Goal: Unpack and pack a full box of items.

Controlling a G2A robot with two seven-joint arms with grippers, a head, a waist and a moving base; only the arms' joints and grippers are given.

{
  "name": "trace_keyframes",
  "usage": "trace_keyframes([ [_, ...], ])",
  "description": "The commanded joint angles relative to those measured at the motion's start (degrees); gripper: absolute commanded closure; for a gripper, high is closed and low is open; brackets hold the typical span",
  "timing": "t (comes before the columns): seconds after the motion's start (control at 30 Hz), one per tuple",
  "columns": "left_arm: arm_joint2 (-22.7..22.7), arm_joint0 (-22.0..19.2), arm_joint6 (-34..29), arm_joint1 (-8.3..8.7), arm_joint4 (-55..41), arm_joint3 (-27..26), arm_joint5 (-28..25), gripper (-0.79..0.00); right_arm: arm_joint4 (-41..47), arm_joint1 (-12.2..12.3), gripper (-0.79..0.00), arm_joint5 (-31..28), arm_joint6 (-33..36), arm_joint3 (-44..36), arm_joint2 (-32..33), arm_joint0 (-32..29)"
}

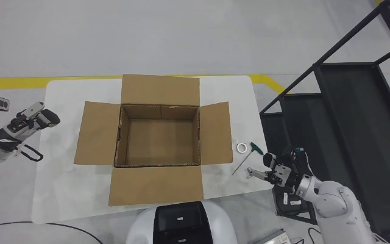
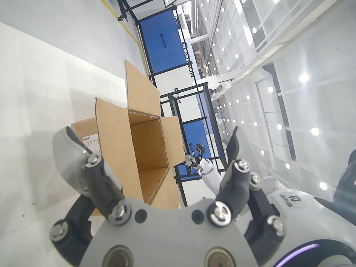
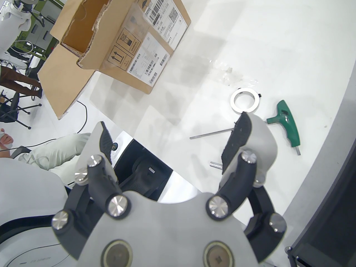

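Observation:
An open cardboard box (image 1: 158, 135) stands in the middle of the white table (image 1: 64, 104), all flaps folded out and its inside bare. My left gripper (image 1: 46, 117) hovers past the table's left edge, open and holding nothing; the left wrist view has the box (image 2: 144, 140) ahead of it (image 2: 151, 143). My right gripper (image 3: 172, 134) is open above the table's near right corner (image 1: 265, 169). Just beyond its fingertips lie a metal ring (image 3: 234, 101), a green T-handle hex key (image 3: 287, 123) and a small metal pin (image 3: 215, 164).
A crumpled clear plastic bag (image 3: 228, 72) lies between the box (image 3: 150, 37) and the ring. A dark metal rack (image 1: 329, 110) stands close to the table's right side. The ring (image 1: 241, 146) and hex key (image 1: 247, 160) sit near the right edge.

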Motion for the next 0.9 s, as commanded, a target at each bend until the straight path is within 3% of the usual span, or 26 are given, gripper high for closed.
trace_keyframes([
  [0.0, 0.0, 0.0, 0.0, 0.0, 0.0, 0.0, 0.0, -0.785, -4.28, 0.03, -0.785, 2.37, -0.09, 0.43, -1.21, 0.67],
  [0.33, 0.0, 0.0, 0.0, 0.0, 0.0, 0.0, 0.0, -0.785, -30.76, -0.02, -0.785, 10.39, -6.82, 5.72, -10.42, 5.29],
  [0.57, 0.0, 0.0, 0.0, 0.0, 0.0, 0.0, 0.0, -0.785, -37.95, -0.04, -0.785, 14.0, -10.71, 10.17, -14.36, 7.34],
  [0.77, 0.0, 0.0, 0.0, 0.0, 0.0, 0.0, 0.0, -0.785, -38.88, -0.02, -0.785, 16.48, -12.18, 12.74, -15.61, 8.64],
  [0.87, 0.0, 0.0, 0.0, 0.0, 0.0, 0.0, 0.0, -0.785, -39.66, 0.06, -0.329, 17.94, -12.26, 12.89, -15.8, 8.72],
])
